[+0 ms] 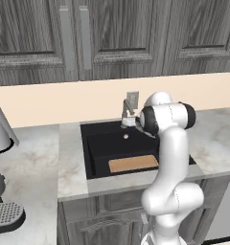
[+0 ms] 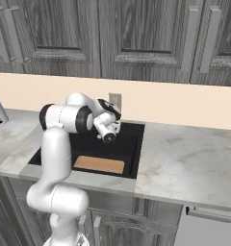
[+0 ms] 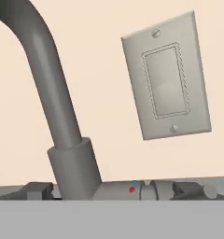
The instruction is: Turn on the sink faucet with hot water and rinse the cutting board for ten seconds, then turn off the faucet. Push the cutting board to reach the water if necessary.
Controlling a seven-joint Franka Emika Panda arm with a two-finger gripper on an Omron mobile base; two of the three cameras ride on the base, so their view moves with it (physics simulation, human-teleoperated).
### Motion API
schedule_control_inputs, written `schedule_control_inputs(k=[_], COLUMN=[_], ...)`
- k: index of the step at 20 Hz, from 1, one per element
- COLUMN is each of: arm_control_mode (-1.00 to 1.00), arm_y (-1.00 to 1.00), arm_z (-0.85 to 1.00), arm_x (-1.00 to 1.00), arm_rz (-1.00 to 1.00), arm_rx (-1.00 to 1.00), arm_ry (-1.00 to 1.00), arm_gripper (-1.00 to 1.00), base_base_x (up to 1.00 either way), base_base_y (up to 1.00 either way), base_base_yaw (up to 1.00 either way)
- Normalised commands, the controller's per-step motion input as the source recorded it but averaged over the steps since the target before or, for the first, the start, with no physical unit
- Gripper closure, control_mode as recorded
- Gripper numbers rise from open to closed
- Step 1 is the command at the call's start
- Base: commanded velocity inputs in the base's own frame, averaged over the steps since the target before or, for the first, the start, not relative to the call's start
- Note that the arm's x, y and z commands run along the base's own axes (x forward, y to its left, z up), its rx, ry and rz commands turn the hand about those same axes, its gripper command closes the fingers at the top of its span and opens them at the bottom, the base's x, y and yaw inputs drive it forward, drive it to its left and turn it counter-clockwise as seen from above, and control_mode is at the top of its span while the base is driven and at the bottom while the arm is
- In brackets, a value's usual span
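Grey metal, the faucet [image 3: 62, 121] stands at the back rim of the sink [image 1: 95, 143], and we judge it rigid and slick, best worked by nudging its lever handle rather than pinching the spout. Our gripper [image 2: 109, 136] hangs close in front of it with fingers spread wide, holding nothing, and no water runs yet. Farther out, the cutting board [image 1: 133, 163] lies flat on the basin floor near the front wall, light and stiff, likely easy to slide; a wall plate [image 3: 166, 77] sits behind.
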Motion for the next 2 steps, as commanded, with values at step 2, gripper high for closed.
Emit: schedule_control_inputs(k=[2], arm_control_mode=[-1.00], arm_y=[0.59], arm_z=[-0.08], arm_x=[-0.13], arm_rz=[0.00], arm_rx=[-0.02], arm_ry=[-0.05], arm_gripper=[-1.00], base_base_x=[0.00], base_base_y=[0.00], base_base_yaw=[0.00])
